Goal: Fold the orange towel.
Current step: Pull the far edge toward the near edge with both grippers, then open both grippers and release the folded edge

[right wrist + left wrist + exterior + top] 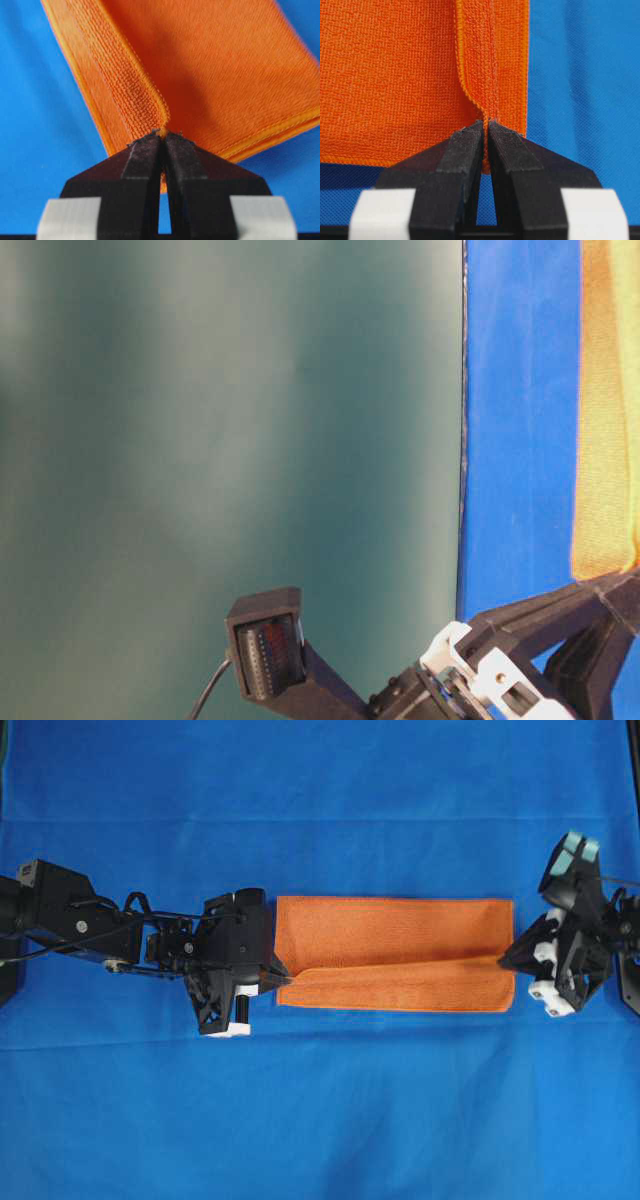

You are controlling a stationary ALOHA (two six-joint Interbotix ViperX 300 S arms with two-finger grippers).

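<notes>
L gripper (485, 127) pinched tight on the orange towel (395, 952), jaws together w/ the hem caught between the tips at the towel's left short edge. R gripper (162, 137) likewise clamped on the hem at the right short edge, wrist rolled a bit to one side. Towel lies as a long rectangle btwn the two grippers, mid-table, w/ a near strip doubled over onto the rest; the fold's edge runs left-right from one pinch to the other. Blue table cover (320, 1120) underneath.
</notes>
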